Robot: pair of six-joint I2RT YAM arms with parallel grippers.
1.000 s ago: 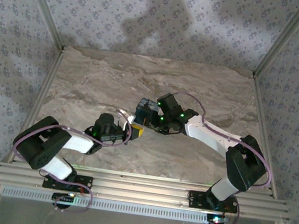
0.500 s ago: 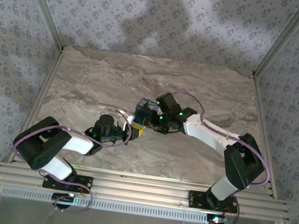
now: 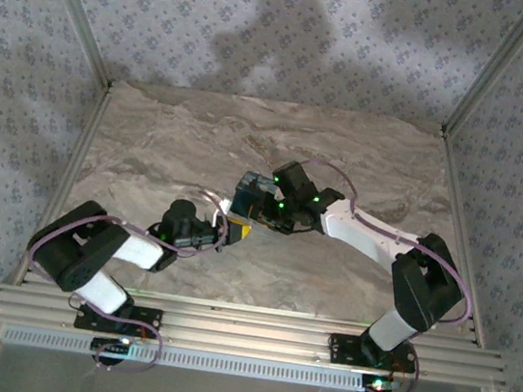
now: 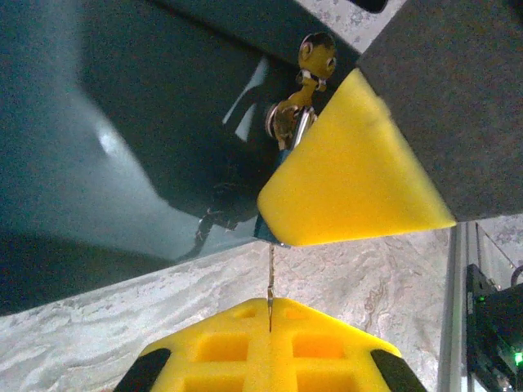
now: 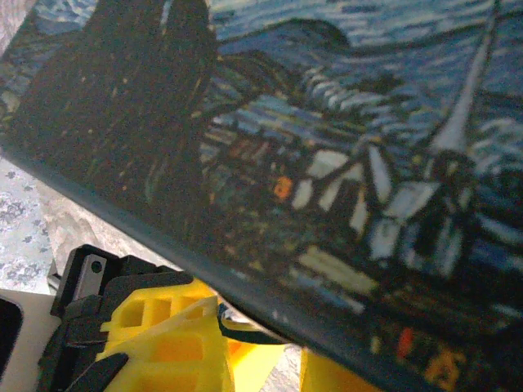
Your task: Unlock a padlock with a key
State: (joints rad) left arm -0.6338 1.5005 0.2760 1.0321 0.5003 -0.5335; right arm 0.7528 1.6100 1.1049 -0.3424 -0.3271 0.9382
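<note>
Two steps look done: the key (image 4: pixel 270 282) is in hand and has been brought up to the padlock (image 4: pixel 263 233). The left gripper (image 4: pixel 270 314) has its yellow fingers pressed together on the key, whose thin blade runs edge-on to the lock's underside. Only a blue sliver of the padlock shows. It hangs below a brass clasp (image 4: pixel 315 55) on the near-left side of the painted box (image 3: pixel 254 193), mid-table, tucked behind a yellow finger (image 4: pixel 351 171) that I judge to be the right arm's. The right gripper (image 3: pixel 260 217) sits against the box's near side, and I cannot tell whether it is clamped. Whether the blade has entered the keyhole is hidden. Seating it, turning it and freeing the shackle are probably left.
</note>
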